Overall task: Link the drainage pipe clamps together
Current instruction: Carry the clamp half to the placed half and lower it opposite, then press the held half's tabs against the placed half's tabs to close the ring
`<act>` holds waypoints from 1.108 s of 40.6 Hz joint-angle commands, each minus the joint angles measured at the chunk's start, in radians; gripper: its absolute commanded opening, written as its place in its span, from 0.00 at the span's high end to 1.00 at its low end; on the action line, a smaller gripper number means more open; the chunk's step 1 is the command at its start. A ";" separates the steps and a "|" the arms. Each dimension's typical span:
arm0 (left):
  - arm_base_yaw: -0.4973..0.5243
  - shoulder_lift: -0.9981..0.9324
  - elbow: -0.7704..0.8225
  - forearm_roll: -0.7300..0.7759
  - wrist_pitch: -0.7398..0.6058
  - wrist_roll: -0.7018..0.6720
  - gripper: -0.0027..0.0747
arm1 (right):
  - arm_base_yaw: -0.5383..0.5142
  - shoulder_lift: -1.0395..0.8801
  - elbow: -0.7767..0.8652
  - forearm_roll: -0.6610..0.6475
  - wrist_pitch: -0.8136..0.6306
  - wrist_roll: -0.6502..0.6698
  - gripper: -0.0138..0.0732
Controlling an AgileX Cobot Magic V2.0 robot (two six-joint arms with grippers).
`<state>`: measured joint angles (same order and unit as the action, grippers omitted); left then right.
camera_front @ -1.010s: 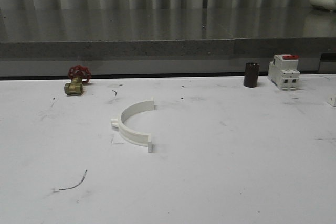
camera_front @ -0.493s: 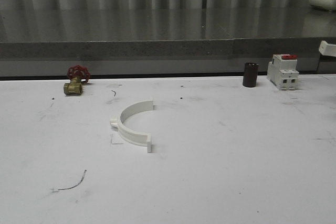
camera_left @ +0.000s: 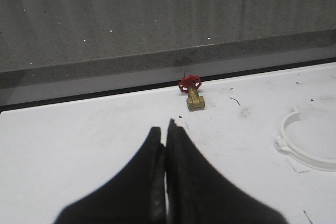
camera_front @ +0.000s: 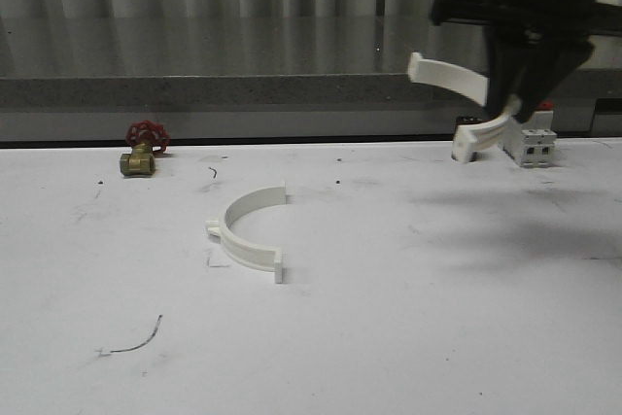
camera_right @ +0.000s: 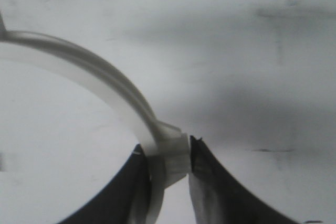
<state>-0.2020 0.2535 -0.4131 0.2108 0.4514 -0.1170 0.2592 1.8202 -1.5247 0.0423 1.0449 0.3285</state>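
Note:
One white half-ring drainage pipe clamp (camera_front: 248, 230) lies flat on the white table left of centre, its open side facing right; it also appears at the edge of the left wrist view (camera_left: 307, 150). The second clamp half (camera_front: 455, 80) hangs in the air at the upper right, held at its outer nub by my right gripper (camera_front: 513, 104). In the right wrist view the fingers of that gripper (camera_right: 168, 158) are shut on the clamp's (camera_right: 105, 85) nub. My left gripper (camera_left: 165, 129) is shut with nothing in it, above the table well to the left of the lying clamp.
A brass valve with a red handwheel (camera_front: 141, 151) (camera_left: 193, 94) stands at the back left of the table. A white breaker with a red top (camera_front: 535, 143) stands at the back right, partly behind the held clamp. A grey stone ledge (camera_front: 243, 89) runs behind the table.
The right arm has swung in from the right, carrying the second clamp half in the air over the back right of the table. The clamp on the table has not moved.

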 commanded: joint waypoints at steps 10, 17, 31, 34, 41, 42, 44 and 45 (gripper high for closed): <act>-0.007 0.008 -0.029 -0.001 -0.076 0.002 0.99 | 0.187 0.051 -0.027 -0.006 -0.121 0.136 0.78; -0.007 0.008 -0.029 -0.001 -0.076 0.002 0.99 | 0.235 0.118 -0.062 -0.010 -0.141 0.185 0.78; -0.007 0.008 -0.029 -0.001 -0.076 0.002 0.99 | 0.240 0.202 -0.112 -0.010 -0.155 0.225 0.78; -0.007 0.008 -0.029 -0.001 -0.076 0.002 0.99 | 0.239 0.212 -0.113 -0.013 -0.171 0.245 0.78; -0.007 0.008 -0.029 -0.001 -0.076 0.002 0.99 | 0.239 0.232 -0.117 -0.014 -0.196 0.256 0.78; -0.007 0.008 -0.029 -0.001 -0.076 0.002 0.99 | 0.239 0.235 -0.119 -0.014 -0.193 0.256 0.78; -0.007 0.008 -0.029 -0.001 -0.076 0.002 0.99 | 0.239 0.243 -0.123 -0.014 -0.191 0.256 0.78; -0.007 0.008 -0.029 -0.001 -0.076 0.002 0.99 | 0.239 0.248 -0.125 -0.014 -0.191 0.256 0.78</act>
<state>-0.2020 0.2535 -0.4131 0.2108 0.4514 -0.1170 0.5011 2.1136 -1.6160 0.0405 0.8753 0.5843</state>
